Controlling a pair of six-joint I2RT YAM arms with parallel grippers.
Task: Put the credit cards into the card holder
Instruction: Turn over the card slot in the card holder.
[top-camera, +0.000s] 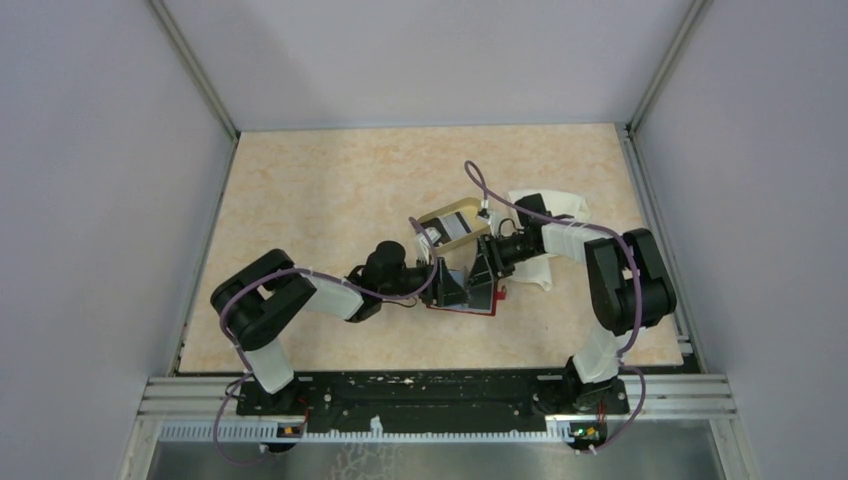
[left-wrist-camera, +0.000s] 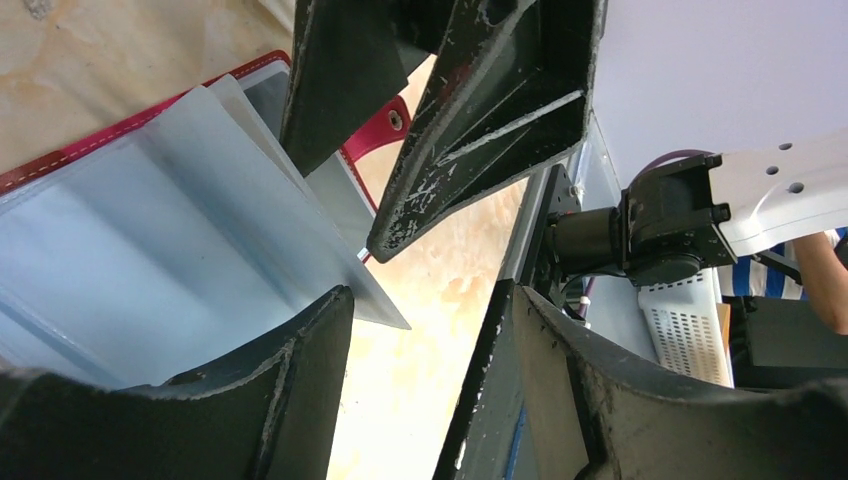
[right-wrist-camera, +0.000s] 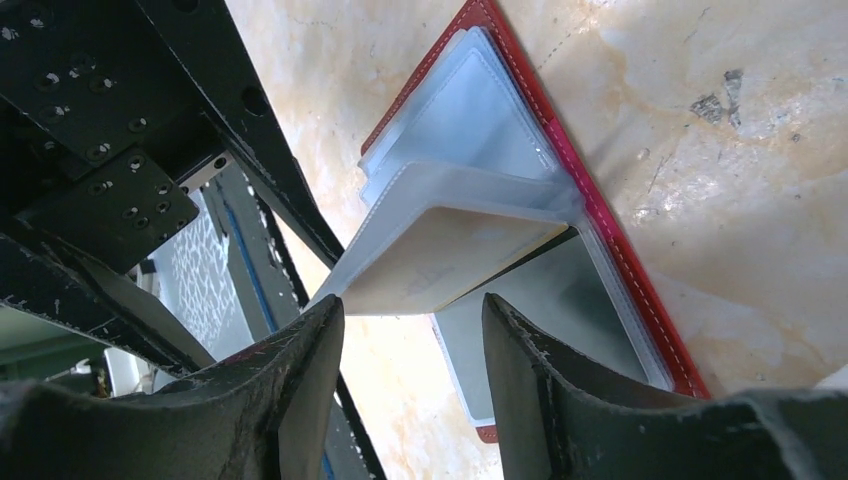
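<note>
The red card holder (top-camera: 465, 310) lies open on the table between both grippers. Its clear inner sleeves show in the left wrist view (left-wrist-camera: 150, 230), with the red snap tab (left-wrist-camera: 385, 125). In the right wrist view the holder (right-wrist-camera: 600, 215) has one clear leaf raised, with a whitish card (right-wrist-camera: 450, 265) inside it. My left gripper (top-camera: 450, 285) (left-wrist-camera: 430, 295) is open and empty at the holder's edge. My right gripper (top-camera: 483, 275) (right-wrist-camera: 415, 305) is open just over the raised leaf, its left fingertip close to the leaf's corner. More cards (top-camera: 445, 232) lie in the tan tray (top-camera: 452, 211).
The tan tray stands just behind the holder. A white cloth (top-camera: 560, 212) lies at the right, partly under my right arm. The two grippers are very close together, tip to tip. The metal rail (top-camera: 440, 395) runs along the table's near edge.
</note>
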